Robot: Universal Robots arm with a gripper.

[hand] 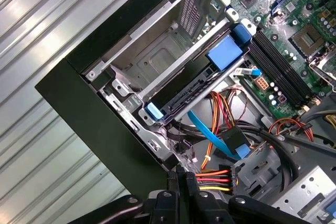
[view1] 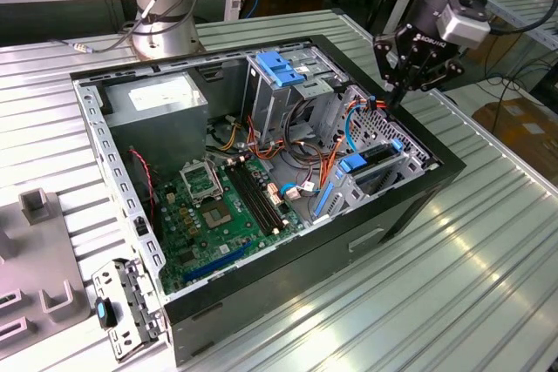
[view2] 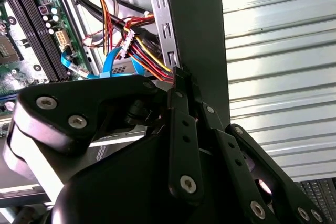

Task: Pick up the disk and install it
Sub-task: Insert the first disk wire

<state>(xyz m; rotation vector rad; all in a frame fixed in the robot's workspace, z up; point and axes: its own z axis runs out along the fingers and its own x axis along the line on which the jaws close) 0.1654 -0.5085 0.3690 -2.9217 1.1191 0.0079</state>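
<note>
- Black linkage bars of my gripper (view2: 181, 77) sit closest to the lens in both wrist views; the fingertips are nearly closed with a small gap between them, and I most likely hold something thin.
- My gripper (view1: 397, 93) hangs over the case rim on the exterior view's right, beside the drive bay corner. In the first wrist view my gripper (hand: 181, 174) points at a bundle of red, orange and yellow power wires (hand: 212, 179).
- My fingertips stand just beside the black case wall (view2: 197, 30) and a perforated metal strip.
- Inside the open computer case (view1: 410, 202), the disk (view1: 379, 163) sits seated in the lower drive bay, its blue side rails (view1: 353, 163) level with the bay frame.
- In the first wrist view the disk (hand: 181, 90) lies in the metal bay, dark face up, with a blue tab (hand: 227, 51) at one end and a blue clip (hand: 152, 111) at the other.
- A blue data cable (hand: 207, 132) runs close to the bay.
- The green motherboard (view1: 214, 211) lies on the case floor.
- The tall drive cage with a blue handle (view1: 277, 67) stands upright behind the bay.
- A loose bracket (view1: 126, 302) rests on the ribbed metal table (view1: 453, 294), outside the case.
</note>
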